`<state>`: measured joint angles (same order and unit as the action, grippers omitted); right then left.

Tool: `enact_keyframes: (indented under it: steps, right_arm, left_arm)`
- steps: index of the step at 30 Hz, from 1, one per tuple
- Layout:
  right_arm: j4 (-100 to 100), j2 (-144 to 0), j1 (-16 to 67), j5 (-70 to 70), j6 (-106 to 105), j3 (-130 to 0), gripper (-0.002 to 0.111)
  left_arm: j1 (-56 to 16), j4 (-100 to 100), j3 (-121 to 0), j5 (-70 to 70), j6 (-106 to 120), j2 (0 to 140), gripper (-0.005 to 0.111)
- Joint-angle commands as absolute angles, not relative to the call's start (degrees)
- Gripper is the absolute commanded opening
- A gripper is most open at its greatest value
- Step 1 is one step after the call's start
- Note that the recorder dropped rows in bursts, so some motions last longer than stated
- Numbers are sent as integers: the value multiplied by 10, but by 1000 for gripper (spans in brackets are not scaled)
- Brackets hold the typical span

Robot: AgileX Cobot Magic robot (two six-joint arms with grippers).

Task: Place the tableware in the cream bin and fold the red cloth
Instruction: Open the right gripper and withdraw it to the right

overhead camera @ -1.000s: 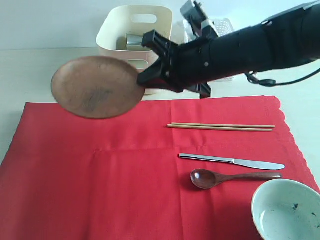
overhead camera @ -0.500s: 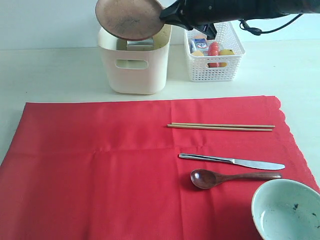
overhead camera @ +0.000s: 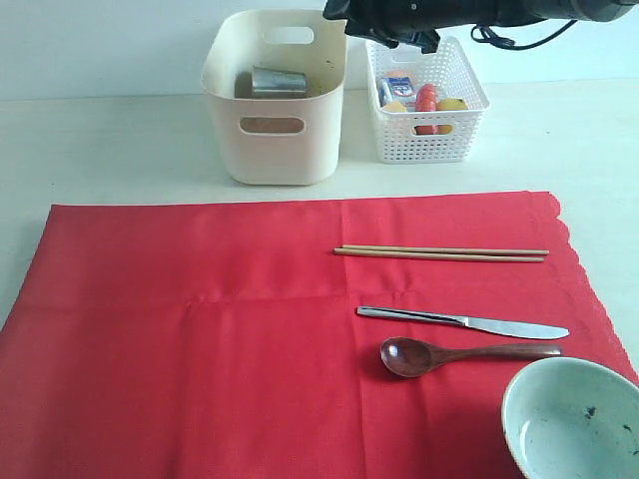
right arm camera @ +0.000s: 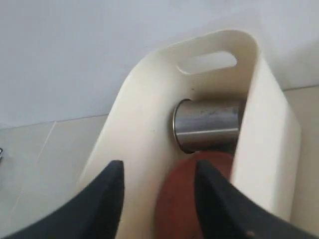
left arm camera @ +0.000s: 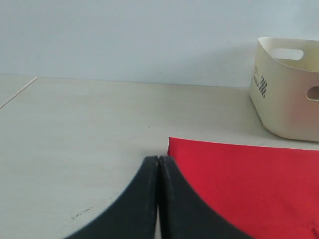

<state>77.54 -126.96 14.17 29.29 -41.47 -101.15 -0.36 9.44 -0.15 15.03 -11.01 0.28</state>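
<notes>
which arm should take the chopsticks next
Right. The chopsticks lie on the right half of the cloth, on that arm's side, and the right gripper is open over the bin. The left gripper is shut, well short of the cloth's far left corner.

A pale desk [overhead camera: 120, 150] carries the red cloth [overhead camera: 200, 339], spread flat across the lower frame. At upper centre stands the cream bin [overhead camera: 275, 150], with a white lattice basket [overhead camera: 429, 140] just to its right.

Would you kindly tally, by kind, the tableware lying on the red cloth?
Chopsticks: 2
Knife: 1
Spoon: 1
Bowl: 1
Total: 5
</notes>
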Motion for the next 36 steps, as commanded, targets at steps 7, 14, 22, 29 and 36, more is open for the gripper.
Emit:
enact_keyframes:
  steps: [7, 14, 22, 29, 36]
  right_arm:
    - [683, -1230, 124, 391, -434, -1015, 57]
    - [403, -1156, 122, 484, -275, -1007, 17]
    - [323, -1021, 122, 430, -224, -785, 0]
    - [322, -928, 122, 399, -229, -646, 0]
    - [322, -843, 123, 397, -230, -546, 0]
  left_arm:
    - [-8, 96, 0, 147, -110, 0, 2]
    - [-8, 96, 0, 147, -110, 0, 2]
    - [-8, 96, 0, 147, -110, 0, 2]
    - [-8, 96, 0, 147, -110, 0, 2]
    - [-8, 96, 0, 147, -110, 0, 2]
